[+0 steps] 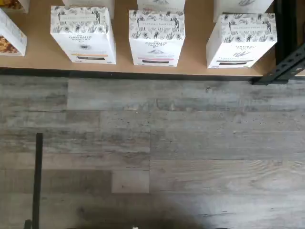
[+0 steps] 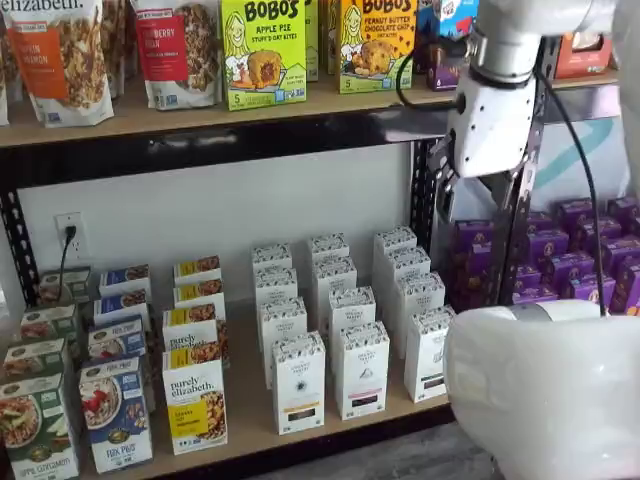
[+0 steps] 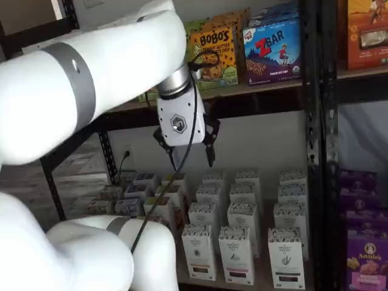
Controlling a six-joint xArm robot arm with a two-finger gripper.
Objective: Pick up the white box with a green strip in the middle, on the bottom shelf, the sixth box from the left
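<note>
Currently: tall white carton with dark greenish strip [image 3: 285, 259], front of the rightmost row on the pale tan wooden bottom shelf [image 2: 250, 420]. Black-fingered white gripper [image 3: 190, 153] hangs above, fingers spread, empty.

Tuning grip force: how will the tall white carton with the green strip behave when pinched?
The tall narrow white carton likely tips if nudged: small footprint. Cardboard walls probably dent under a hard squeeze. Matte print, so probably not slippery.

- Three white Organic Pantry cartons line the bottom shelf [image 1: 43, 57] edge.
- The white box [image 1: 239, 42] stands beside the black rack frame [image 1: 286, 64].
- Grey wood-plank floor [image 1: 190, 143] fills the rest.
</note>
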